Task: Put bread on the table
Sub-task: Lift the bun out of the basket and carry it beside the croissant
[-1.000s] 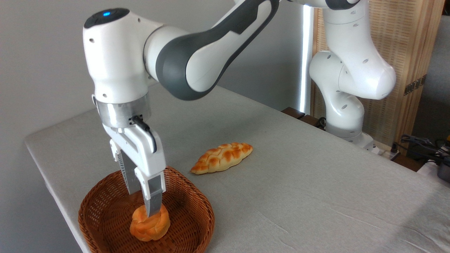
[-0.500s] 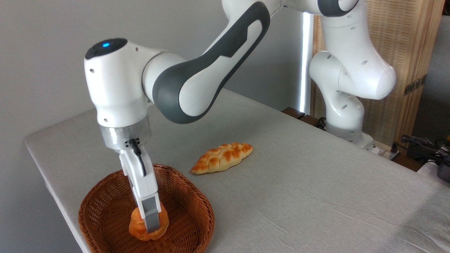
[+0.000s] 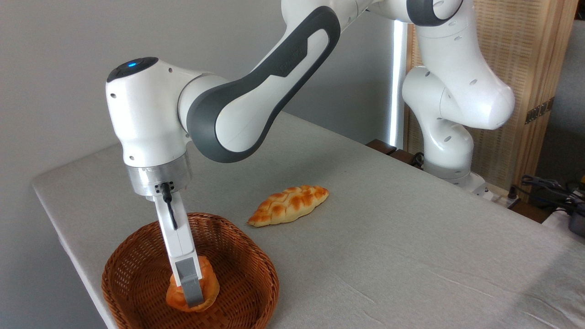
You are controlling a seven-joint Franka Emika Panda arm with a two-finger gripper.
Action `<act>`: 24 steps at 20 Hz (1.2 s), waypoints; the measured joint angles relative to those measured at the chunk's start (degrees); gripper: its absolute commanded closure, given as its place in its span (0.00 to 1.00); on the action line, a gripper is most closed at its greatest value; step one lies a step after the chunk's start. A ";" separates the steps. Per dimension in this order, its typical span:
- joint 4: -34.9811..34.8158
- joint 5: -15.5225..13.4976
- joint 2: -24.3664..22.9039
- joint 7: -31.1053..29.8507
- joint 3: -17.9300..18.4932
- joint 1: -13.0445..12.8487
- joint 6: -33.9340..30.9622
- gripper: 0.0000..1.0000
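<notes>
Bread [image 3: 206, 287] sitting in wicker basket [image 3: 137, 274], lumpy orange bun. We are straddling it with gripper [image 3: 192, 297], seen edge-on; clamped or not, we cannot tell. We are wanting firm mid-body squeeze before lifting clear of woven rim. Braided loaf [image 3: 289, 205] lying on grey cloth table [image 3: 411, 256].

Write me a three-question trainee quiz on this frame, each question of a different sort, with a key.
1. True or false: the bread lies inside the wicker basket.
2. Which item rests on the table? A) braided loaf B) knife C) cup
3. Fill in: the gripper is down at the ____.

Key: 1 true; 2 A; 3 bread. Only one finger shows in front of the bun, so the closure cannot be judged.
</notes>
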 measured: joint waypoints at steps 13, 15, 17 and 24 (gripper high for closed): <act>0.60 -0.54 -3.04 1.15 0.12 0.43 -0.91 0.84; 0.86 -1.26 -6.35 1.07 0.32 0.63 -3.78 0.78; 0.89 -1.33 -10.71 1.05 0.99 0.75 -8.27 0.77; -13.57 -1.38 -25.56 1.18 3.16 0.83 -19.82 0.63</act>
